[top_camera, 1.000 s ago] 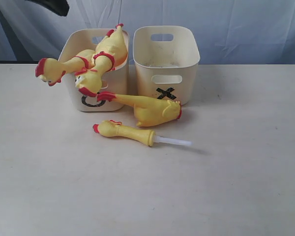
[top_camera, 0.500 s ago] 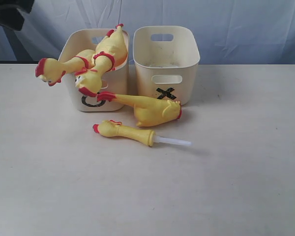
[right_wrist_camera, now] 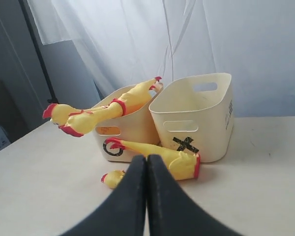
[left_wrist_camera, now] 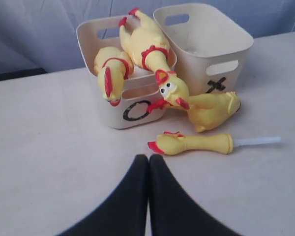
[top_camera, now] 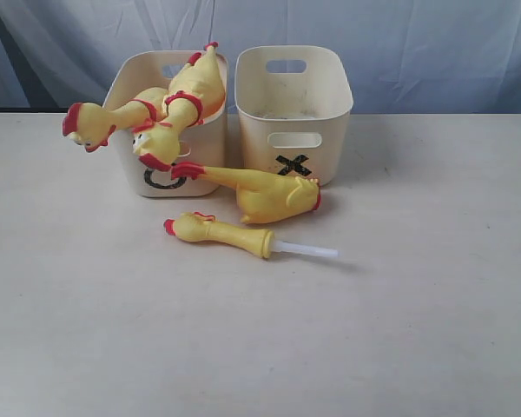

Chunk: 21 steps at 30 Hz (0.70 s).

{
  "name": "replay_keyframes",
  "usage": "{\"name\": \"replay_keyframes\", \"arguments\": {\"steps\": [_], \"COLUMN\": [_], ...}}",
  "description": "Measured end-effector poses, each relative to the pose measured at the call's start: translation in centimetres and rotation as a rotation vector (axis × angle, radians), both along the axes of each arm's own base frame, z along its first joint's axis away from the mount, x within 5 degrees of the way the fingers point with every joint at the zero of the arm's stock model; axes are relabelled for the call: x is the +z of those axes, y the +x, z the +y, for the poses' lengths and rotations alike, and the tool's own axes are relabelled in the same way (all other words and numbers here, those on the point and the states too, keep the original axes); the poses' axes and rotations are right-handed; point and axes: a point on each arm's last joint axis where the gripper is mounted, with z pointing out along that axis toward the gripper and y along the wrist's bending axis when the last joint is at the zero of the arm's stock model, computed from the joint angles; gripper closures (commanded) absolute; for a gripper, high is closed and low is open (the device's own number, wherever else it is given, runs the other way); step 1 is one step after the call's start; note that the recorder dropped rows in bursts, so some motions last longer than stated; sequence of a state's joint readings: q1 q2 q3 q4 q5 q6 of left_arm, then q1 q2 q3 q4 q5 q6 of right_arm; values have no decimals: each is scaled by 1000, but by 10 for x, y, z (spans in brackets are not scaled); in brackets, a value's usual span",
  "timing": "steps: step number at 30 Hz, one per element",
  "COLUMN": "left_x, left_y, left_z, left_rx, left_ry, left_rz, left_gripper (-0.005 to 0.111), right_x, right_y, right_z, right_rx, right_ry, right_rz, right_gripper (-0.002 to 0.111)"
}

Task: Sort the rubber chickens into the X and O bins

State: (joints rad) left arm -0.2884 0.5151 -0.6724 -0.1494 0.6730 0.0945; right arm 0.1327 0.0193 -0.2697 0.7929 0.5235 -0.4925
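1. Tabletop scene: two cream tubs, yellow rubber chickens and two black robot grippers, shown by one outside camera and two wrist cameras.
2. The left gripper [left_wrist_camera: 148, 158] has its two black fingers pressed flat together. It holds nothing and is well above the pale table [left_wrist_camera: 49, 162].
3. Straight ahead of its tips, not touching, lies the head-and-neck piece [left_wrist_camera: 194, 144] on its side. A white tube [left_wrist_camera: 258, 141] sticks out of its cut end.
4. Just beyond that piece lies the thick body piece [left_wrist_camera: 211, 109]. Its fat end rests close against the foot of the X bin [left_wrist_camera: 194, 78], and its thin red-tipped end reaches across the front of the O bin [left_wrist_camera: 108, 118].
5. The O bin, farther ahead of the gripper, holds both long chickens.
6. The first whole chicken [left_wrist_camera: 147, 42] drapes over the front wall, with its head hanging beside the black O.
7. The second whole chicken [left_wrist_camera: 112, 69] pokes its head out over the rim next to it.
8. The X bin stands right beside the O bin, the farthest thing from the left gripper.
9. The right gripper [right_wrist_camera: 146, 158] also has its fingers closed tight against each other and carries nothing.
10. The thick body piece lies just past its tips, and the head-and-neck piece is partly hidden behind one finger. Both bins stand beyond, in front of a pale curtain [top_camera: 417, 52].
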Motion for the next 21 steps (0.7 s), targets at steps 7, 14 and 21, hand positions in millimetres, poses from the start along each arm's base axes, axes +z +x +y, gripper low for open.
{"name": "replay_keyframes", "arguments": {"steps": [7,14,21], "left_x": [-10,-15,-14], "left_y": [-28,-38,-40], "left_z": [8,11,12], "left_rx": [0,-1,-1], "left_ry": [-38,-48,-49], "left_rz": [-130,-167,-173], "left_gripper": [107,107,107], "right_x": [29,62,66], "right_y": [30,112,168], "right_z": [10,32,72], "right_rx": [92,300,434], "right_ry": [-174,-369,-510], "right_rz": [125,324,335], "right_gripper": [109,109,109]}}
